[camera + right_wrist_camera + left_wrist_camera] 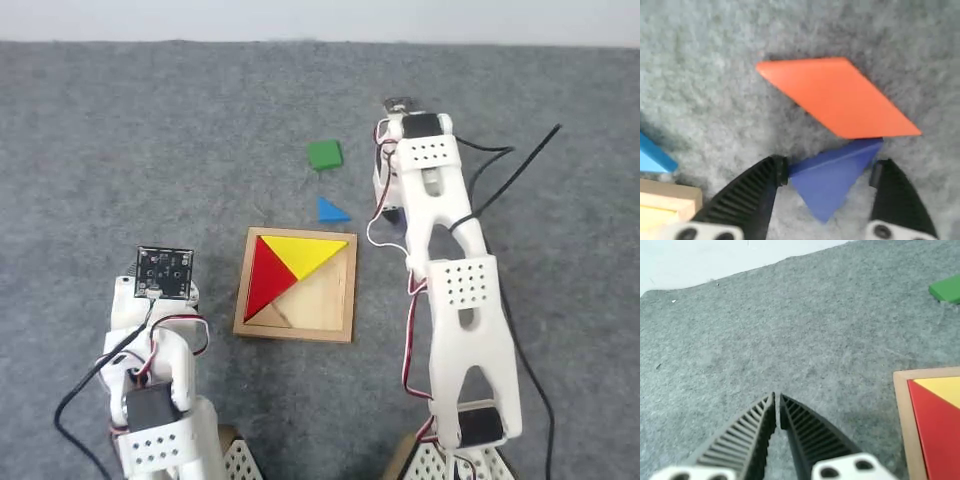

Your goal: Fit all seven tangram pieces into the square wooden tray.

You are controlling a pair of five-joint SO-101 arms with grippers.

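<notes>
The step in hand looks like the pick-up of a fourth-or-later piece: the right gripper [829,172] is hanging low over the grey felt [715,75] with its jaws spread wide around the dark blue triangle [832,187], one finger [760,185] touching a corner of it and the other just beside the opposite edge, so it is bracketing the piece but not yet clamping it. The triangle is lying flat on the felt, its tip touching the orange parallelogram [840,97], outside the wooden tray [243,290]. The tray is holding the red triangle [265,280] and the yellow triangle [305,252]; the green square [325,153] and the light blue triangle [331,210] are waiting beyond it. The left gripper [776,402] is sitting idle beside the tray, jaws all but closed and holding nothing. The next move is probably calling for a firm squeeze and a straight lift — without dragging the parallelogram along.
</notes>
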